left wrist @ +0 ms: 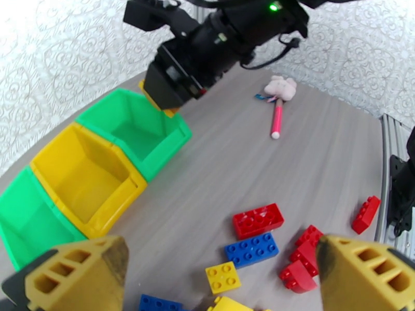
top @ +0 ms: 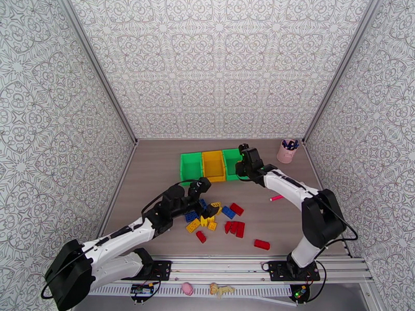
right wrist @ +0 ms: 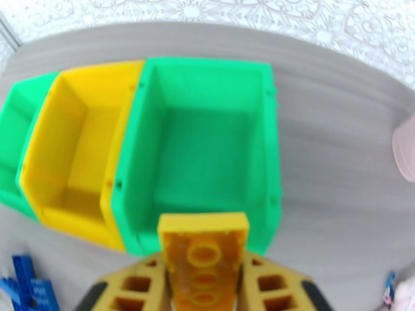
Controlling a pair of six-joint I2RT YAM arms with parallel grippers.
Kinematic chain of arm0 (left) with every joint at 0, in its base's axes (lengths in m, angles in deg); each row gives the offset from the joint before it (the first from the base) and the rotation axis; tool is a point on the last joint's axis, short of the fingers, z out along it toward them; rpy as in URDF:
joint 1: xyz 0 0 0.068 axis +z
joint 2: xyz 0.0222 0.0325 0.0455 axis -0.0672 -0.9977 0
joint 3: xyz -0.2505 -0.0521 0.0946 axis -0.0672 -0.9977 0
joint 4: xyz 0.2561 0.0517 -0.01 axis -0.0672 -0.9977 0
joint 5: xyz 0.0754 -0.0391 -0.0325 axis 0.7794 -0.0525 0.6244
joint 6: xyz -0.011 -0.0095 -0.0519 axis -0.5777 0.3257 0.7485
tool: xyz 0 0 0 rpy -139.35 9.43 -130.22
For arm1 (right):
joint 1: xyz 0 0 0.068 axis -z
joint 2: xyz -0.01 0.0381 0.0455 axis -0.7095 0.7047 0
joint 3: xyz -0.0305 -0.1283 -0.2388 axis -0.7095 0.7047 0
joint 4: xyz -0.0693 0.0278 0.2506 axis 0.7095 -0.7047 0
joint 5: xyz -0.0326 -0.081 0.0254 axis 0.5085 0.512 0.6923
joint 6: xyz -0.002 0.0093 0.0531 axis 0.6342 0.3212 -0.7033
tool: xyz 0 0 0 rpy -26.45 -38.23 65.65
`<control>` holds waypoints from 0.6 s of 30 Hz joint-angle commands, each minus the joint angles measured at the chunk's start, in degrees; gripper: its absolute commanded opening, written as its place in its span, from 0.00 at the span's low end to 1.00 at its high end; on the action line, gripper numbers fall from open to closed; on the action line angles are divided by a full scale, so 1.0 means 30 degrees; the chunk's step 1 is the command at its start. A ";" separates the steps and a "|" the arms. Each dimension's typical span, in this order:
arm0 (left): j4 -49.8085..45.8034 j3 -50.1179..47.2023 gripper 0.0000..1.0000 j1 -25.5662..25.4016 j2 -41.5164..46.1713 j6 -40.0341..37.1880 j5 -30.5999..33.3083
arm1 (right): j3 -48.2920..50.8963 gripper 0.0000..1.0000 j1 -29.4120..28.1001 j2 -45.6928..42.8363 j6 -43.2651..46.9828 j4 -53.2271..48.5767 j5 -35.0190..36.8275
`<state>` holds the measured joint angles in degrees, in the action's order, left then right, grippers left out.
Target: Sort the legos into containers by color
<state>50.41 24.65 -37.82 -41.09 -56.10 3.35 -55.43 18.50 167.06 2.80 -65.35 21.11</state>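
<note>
While most legos (top: 218,217) lie scattered on the desk (top: 155,172) near the arm bases, one yellow brick (right wrist: 203,244) is clamped between the fingers of the right hand (right wrist: 205,278), with its hollow underside turned toward the wrist camera. The brick is held above the near wall of the right green bin (right wrist: 207,62), just beside the yellow bin (right wrist: 98,68), presumably so that it can be dropped in rather than set down. Which bin is meant cannot be told. If colour is to be matched to the yellow one, a small shift to the left would be called for.

The left hand (left wrist: 223,278) is held with its fingers wide apart and nothing between them, low above the pile where red, blue and yellow pieces are mixed. It is probably poised there so that another brick can be picked while the right arm is occupied.

The sorting is judged to be near its start, since nearly all the pieces are seen on the desk.
</note>
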 commanded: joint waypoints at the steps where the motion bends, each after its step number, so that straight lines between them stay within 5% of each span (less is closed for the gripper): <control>1: -0.0577 -0.0320 1.00 0.0150 0.0666 0.0838 0.0916 | -0.1739 0.30 -0.0011 0.1704 0.0198 0.0700 -0.0117; 10: -0.0925 -0.0519 1.00 0.0252 0.1046 0.0816 0.1420 | -0.3884 0.32 0.0022 0.4316 0.0818 0.0792 -0.0148; 18: -0.0643 -0.0885 1.00 0.0371 0.1743 -0.0262 0.0734 | -0.2510 0.61 0.0023 0.2057 0.1529 0.0715 -0.0589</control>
<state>48.73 22.64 -37.38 -36.76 -54.98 6.34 -64.28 18.52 177.79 6.41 -63.56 20.30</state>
